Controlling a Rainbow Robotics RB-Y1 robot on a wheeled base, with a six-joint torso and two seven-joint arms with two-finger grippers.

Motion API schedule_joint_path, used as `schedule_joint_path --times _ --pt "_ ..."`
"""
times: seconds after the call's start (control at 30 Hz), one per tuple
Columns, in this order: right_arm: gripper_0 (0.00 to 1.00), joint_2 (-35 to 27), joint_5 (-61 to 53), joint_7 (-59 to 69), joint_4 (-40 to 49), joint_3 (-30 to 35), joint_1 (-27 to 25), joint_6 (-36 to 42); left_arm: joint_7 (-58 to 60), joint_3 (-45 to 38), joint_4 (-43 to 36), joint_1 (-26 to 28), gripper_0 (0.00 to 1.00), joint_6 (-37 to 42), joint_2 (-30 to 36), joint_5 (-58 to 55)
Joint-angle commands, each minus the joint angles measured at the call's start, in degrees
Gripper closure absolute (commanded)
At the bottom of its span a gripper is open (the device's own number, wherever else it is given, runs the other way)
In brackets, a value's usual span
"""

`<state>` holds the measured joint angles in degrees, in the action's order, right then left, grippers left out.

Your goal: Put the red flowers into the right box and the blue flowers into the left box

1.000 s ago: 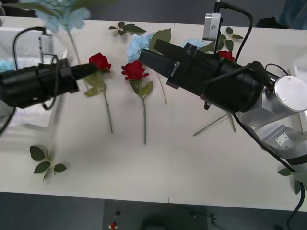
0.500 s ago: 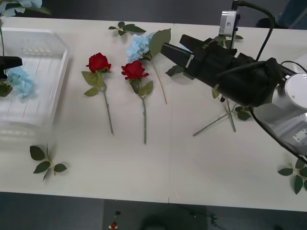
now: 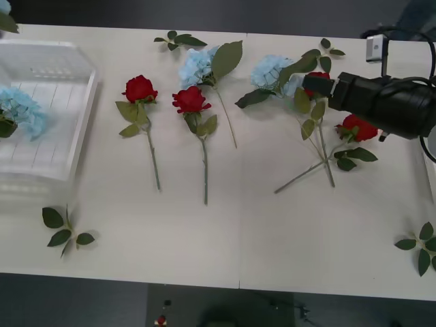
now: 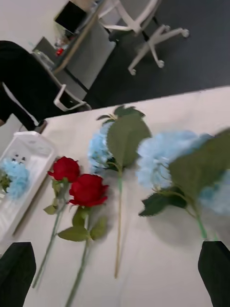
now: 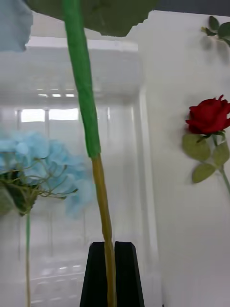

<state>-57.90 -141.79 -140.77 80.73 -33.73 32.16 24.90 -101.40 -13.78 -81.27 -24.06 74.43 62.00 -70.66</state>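
My left gripper [image 5: 110, 261] is shut on the stem of a blue flower [image 5: 81, 96], held above the left box [image 5: 124, 72]. That flower's bloom shows at the corner [image 3: 4, 8]. Another blue flower [image 3: 24, 112] lies in the left box [image 3: 68, 102]. Two more blue flowers [image 3: 197, 66] [image 3: 272, 70] and two red flowers [image 3: 139, 88] [image 3: 191, 100] lie mid-table. My right gripper [image 3: 315, 85] [image 4: 115, 278] is open and holds nothing, hovering over a red flower [image 3: 317, 75]; another red flower [image 3: 359, 127] lies beside it. A narrow strip of the right box [image 3: 432, 167] shows at the right edge.
Loose leaf sprigs lie near the front left [image 3: 65, 228], the back middle [image 3: 180, 39], the back right [image 3: 327, 46] and the front right [image 3: 422, 248]. Crossed stems [image 3: 317, 163] lie under the right arm. Chairs stand beyond the table's far edge [image 4: 143, 29].
My right arm has drawn back to the right, uncovering a blue flower and two red flowers. My left arm has carried its blue flower left, over the tray and mostly out of the front view.
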Motion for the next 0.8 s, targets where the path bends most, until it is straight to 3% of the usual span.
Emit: schedule_joint_path --times 0.03,0.1,0.17,0.2,0.23,0.5,0.67,0.8 --pt "0.0 -3.45 -7.71 6.03 -3.65 -3.44 2.82 -0.03 -1.08 -4.07 -0.73 0.77 1.0 1.77 1.64 5.1" --pt "0.0 -5.03 -9.12 10.95 -5.85 -5.38 3.79 -0.03 -1.87 -5.3 -0.73 1.39 0.97 1.77 1.64 6.85" --pt "0.0 -5.82 -9.12 15.26 -6.9 -5.82 4.14 0.06 -3.37 -5.91 -0.73 1.65 0.61 1.68 1.55 7.91" --pt "0.0 -6.17 -8.77 19.74 -7.87 -5.82 4.49 0.32 -3.8 -6.0 -0.73 1.74 0.33 1.5 1.55 8.17" --pt "0.0 -6.43 -7.36 23.78 -8.75 -5.82 4.93 0.94 -3.89 -6.09 -0.73 1.74 0.2 1.24 1.55 8.35" --pt "0.0 -6.52 1.69 42.68 -19.03 -4.41 10.73 13.59 -7.67 -5.3 -0.73 1.21 0.16 2.65 1.37 4.39" --pt "0.0 -6.52 8.37 50.94 -23.07 -2.74 11.44 21.5 -7.5 1.12 -0.73 -3.27 0.16 5.72 -0.39 -3.08" --pt "0.0 -6.61 16.37 57.27 -23.51 -2.65 11.44 27.83 -2.49 7.27 -0.73 -7.58 0.16 5.63 -2.14 -2.55"
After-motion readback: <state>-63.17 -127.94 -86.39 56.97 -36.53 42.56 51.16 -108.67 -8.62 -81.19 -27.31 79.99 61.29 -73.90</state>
